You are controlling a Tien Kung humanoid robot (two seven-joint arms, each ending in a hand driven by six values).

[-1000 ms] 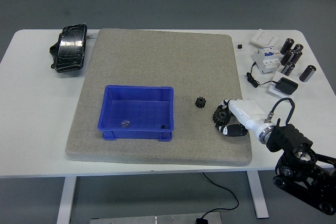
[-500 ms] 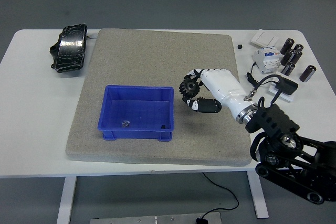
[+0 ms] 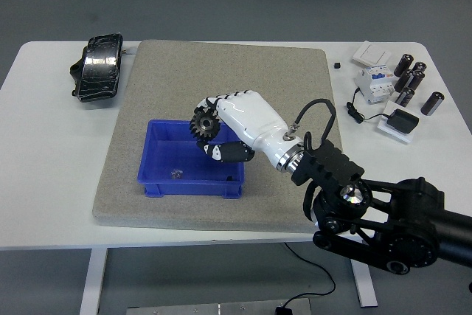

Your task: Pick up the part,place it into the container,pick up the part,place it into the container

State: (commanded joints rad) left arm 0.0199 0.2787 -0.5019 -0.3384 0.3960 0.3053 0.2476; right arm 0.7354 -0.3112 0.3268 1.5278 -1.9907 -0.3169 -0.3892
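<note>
1. One black gear [image 3: 204,125] is pinched in the right hand [image 3: 221,134], held above the far right part of the blue container [image 3: 158,175]; white fingers [image 3: 221,101] curl over it from the far side, the thumb closing from the near side.
2. Container sits on the grey mat [image 3: 221,71], which lies on the white desk [image 3: 44,153]. Something small and dark already lies on its floor near the front wall.
3. Step in hand, by my reading: the drop into the container. Gear looks to be well above the rim still, so lower it into the container toward the floor before letting go, to keep it from bouncing out.
4. Spread the fingers only once the gear is clear of the right wall.
5. Left hand not visible.
6. Clutter on the right of the desk: black cylinders [image 3: 410,79], an adapter [image 3: 403,120].
</note>
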